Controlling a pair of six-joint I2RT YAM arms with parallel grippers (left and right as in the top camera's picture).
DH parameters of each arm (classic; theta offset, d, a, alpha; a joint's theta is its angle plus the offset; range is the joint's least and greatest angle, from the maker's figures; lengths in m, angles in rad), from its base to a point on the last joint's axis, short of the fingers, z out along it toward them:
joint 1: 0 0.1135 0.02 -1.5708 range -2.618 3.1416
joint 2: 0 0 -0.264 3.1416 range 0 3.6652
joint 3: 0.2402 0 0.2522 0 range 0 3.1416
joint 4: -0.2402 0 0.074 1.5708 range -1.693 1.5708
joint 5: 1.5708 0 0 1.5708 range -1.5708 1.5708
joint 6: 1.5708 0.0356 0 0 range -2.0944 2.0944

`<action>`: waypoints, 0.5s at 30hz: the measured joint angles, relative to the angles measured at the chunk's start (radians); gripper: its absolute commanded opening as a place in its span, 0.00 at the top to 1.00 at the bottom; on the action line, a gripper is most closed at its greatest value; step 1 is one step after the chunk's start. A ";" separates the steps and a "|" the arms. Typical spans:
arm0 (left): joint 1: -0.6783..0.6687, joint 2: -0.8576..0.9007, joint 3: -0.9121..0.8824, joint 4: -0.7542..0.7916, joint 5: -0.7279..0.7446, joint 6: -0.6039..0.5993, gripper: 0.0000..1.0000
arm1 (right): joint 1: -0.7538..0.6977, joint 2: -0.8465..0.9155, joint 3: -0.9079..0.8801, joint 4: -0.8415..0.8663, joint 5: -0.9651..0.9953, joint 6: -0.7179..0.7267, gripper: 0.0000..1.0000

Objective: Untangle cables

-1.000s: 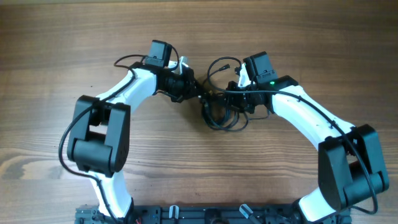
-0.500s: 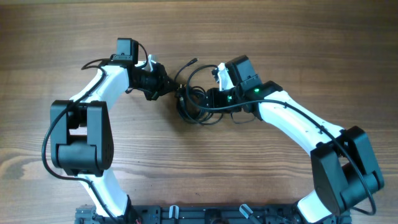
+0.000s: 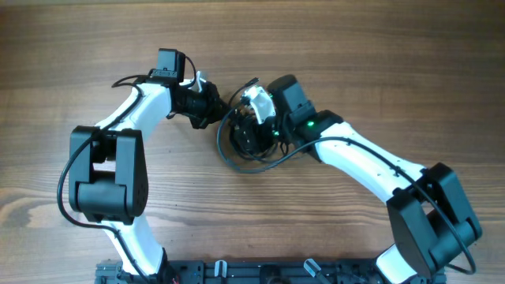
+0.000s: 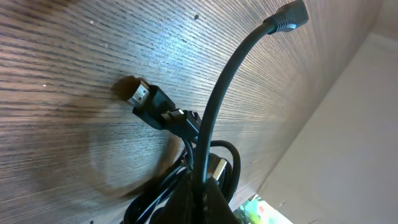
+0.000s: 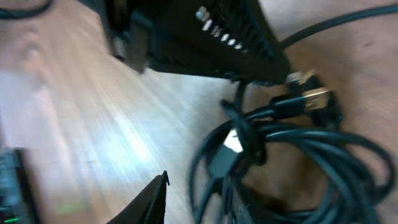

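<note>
The cables [image 3: 251, 146] are a coiled black bundle on the wooden table, between the two arms. My left gripper [image 3: 218, 110] is at the bundle's left edge. In the left wrist view it [image 4: 202, 202] is shut on one black cord that rises to a plug end [image 4: 288, 15]. A second plug with a metal tip [image 4: 139, 94] lies on the wood. My right gripper [image 3: 251, 126] hangs over the bundle. In the right wrist view it [image 5: 202, 208] is open, with one finger [image 5: 152, 198] left of the loops [image 5: 292, 143]. A gold plug [image 5: 308, 98] sticks out of the bundle.
The bare wooden table [image 3: 379, 47] stretches on all sides. The left gripper's black body [image 5: 199, 37] fills the top of the right wrist view, close to the bundle. The arm bases stand at the near table edge [image 3: 260, 272].
Both arms and the cable bundle have shifted left across the table. The right wrist has then swung further left, over the bundle, close to the left gripper.
</note>
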 measured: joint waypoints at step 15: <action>0.000 0.000 0.000 -0.009 0.080 0.000 0.96 | 0.026 0.000 0.000 0.048 0.190 -0.135 0.69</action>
